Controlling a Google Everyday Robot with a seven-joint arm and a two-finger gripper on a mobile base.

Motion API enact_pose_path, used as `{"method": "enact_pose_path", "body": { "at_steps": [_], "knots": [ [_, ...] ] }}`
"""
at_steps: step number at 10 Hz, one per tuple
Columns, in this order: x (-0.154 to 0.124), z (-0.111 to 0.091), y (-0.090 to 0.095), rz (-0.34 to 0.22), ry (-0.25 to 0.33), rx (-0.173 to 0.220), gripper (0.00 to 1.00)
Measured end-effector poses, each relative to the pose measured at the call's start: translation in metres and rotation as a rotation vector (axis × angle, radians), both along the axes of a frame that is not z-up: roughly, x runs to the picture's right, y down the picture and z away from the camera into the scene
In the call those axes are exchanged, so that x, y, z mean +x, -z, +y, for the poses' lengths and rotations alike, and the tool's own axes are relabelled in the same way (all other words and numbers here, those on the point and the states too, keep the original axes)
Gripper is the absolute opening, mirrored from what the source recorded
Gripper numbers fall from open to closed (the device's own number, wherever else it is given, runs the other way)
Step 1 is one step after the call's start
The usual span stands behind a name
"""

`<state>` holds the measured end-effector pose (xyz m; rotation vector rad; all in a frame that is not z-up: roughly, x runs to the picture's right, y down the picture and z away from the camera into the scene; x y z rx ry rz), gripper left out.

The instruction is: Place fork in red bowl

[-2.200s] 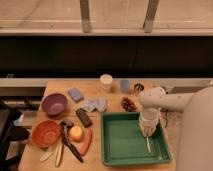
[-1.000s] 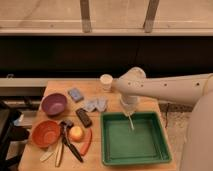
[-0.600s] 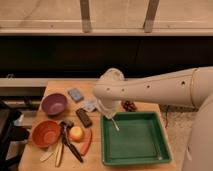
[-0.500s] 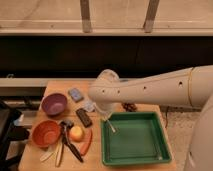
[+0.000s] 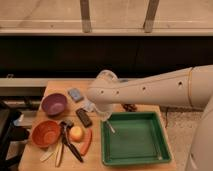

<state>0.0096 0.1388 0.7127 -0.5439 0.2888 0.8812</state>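
Observation:
My gripper [image 5: 103, 115] hangs from the pale arm that reaches in from the right. It sits above the left rim of the green tray [image 5: 136, 159]. It is shut on the slim silvery fork [image 5: 110, 125], which hangs down and slants right over the tray's back-left corner. The red bowl [image 5: 46, 133] stands at the front left of the wooden table, well left of the gripper, and looks empty.
A purple bowl [image 5: 54, 104] stands behind the red bowl. Between bowl and tray lie a black-handled utensil [image 5: 71, 146], a yellow fruit [image 5: 76, 133], an orange carrot-like piece [image 5: 86, 142], a black block [image 5: 83, 117] and pale wooden utensils [image 5: 53, 155]. A blue sponge [image 5: 76, 94] lies farther back.
The arm has swung left across the tray with the fork in the gripper, from the tray's right side to its left rim, closer to the red bowl.

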Motion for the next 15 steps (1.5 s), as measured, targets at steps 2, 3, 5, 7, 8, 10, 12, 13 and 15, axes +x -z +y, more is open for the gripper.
{"method": "enact_pose_path", "body": {
  "at_steps": [2, 3, 5, 7, 8, 10, 12, 13, 15],
  "knots": [
    [-0.003, 0.002, 0.001, -0.014, 0.021, 0.004, 0.00],
    [-0.018, 0.001, 0.001, -0.039, 0.053, 0.010, 0.00],
    [-0.054, 0.000, -0.001, -0.086, 0.118, 0.015, 0.00],
    [-0.110, 0.003, -0.001, -0.146, 0.210, 0.012, 0.00],
    [-0.138, 0.012, 0.003, -0.184, 0.262, 0.005, 0.00],
    [-0.182, 0.036, 0.013, -0.249, 0.362, -0.012, 0.00],
    [-0.223, 0.060, 0.024, -0.319, 0.473, -0.034, 0.00],
    [-0.237, 0.065, 0.027, -0.342, 0.513, -0.039, 0.00],
    [-0.271, 0.066, 0.030, -0.380, 0.598, -0.034, 0.00]
  ]
}}
